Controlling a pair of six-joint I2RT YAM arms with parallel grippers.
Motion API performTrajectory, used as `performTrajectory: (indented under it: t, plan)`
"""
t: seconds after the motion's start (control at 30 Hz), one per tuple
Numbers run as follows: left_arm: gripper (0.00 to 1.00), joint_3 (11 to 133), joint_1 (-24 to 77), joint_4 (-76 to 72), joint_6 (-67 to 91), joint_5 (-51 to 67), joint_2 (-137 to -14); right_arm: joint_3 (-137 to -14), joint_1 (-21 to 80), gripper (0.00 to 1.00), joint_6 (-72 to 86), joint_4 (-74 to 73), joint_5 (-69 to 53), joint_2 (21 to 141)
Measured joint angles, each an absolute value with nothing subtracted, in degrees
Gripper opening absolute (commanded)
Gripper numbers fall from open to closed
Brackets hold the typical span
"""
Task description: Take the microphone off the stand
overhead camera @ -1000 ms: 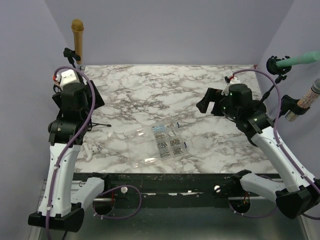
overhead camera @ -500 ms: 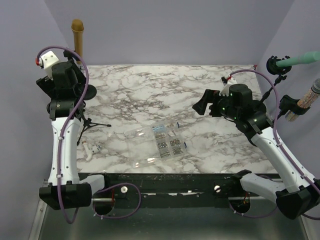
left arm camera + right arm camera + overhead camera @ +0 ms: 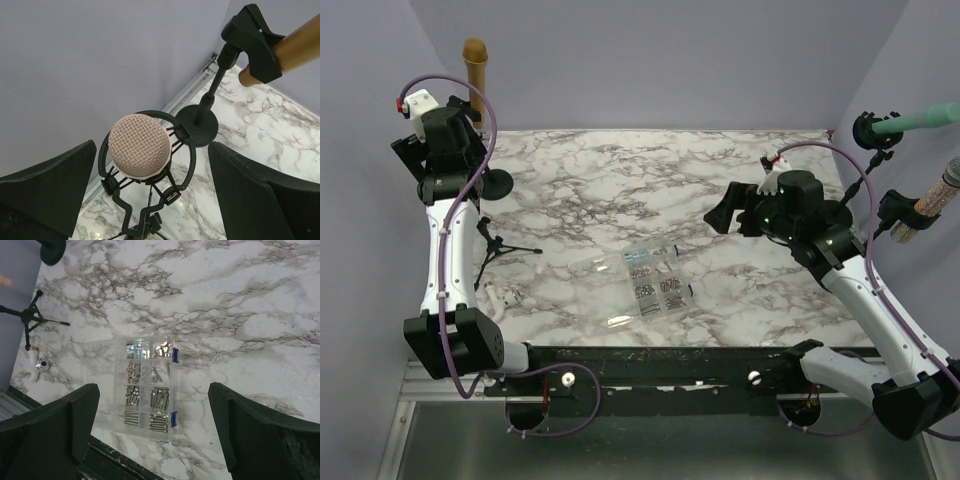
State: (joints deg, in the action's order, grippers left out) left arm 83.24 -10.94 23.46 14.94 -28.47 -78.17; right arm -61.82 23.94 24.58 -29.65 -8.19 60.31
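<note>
Currently the left claw (image 3: 152, 167) is released: its two fingers (image 3: 50, 192) stand wide apart, one on each side of the microphone (image 3: 140, 145), and neither touches it. The microphone points its pink mesh head up at the wrist camera. It sits inside the black ring cradle (image 3: 186, 150) of its stand, at the far left of the table (image 3: 620, 180), near the wall. The tripod legs (image 3: 492, 250) of that stand rest on the table below the left arm. Just beyond the cradle stands a second stand with a round base (image 3: 199, 125); its clip (image 3: 252, 42) holds a gold microphone (image 3: 292, 47).

The right claw (image 3: 154, 390) is likewise released and grasps nothing. It hangs above the table, well apart from the microphone, and looks down on a clear compartment box (image 3: 150, 410) of screws. A small white part (image 3: 36, 362) lies near the tripod legs
</note>
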Motion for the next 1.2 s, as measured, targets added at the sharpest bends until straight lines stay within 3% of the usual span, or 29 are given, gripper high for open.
performTrajectory:
  t: [0.17,0.63,0.87,1.2]
  plan:
    - [0.92,84.40,-11.27,23.29,13.17,-28.51,-81.32,-61.43,23.94,1.00,23.86,-29.69,-8.32,60.31]
    - [0.68,85.32,-11.44,23.09,11.77,-30.15,-82.39,-60.36,23.94,1.00,22.44,-29.69,-8.29,59.02]
    - [0.66,85.86,-11.53,23.44,11.88,-31.51,-83.57,-60.23,23.94,1.00,22.39,-29.71,-8.27,59.02]
    - [0.45,85.89,-11.62,24.51,12.01,-32.73,-84.68,-60.03,23.94,1.00,22.39,-29.71,-8.25,58.98]
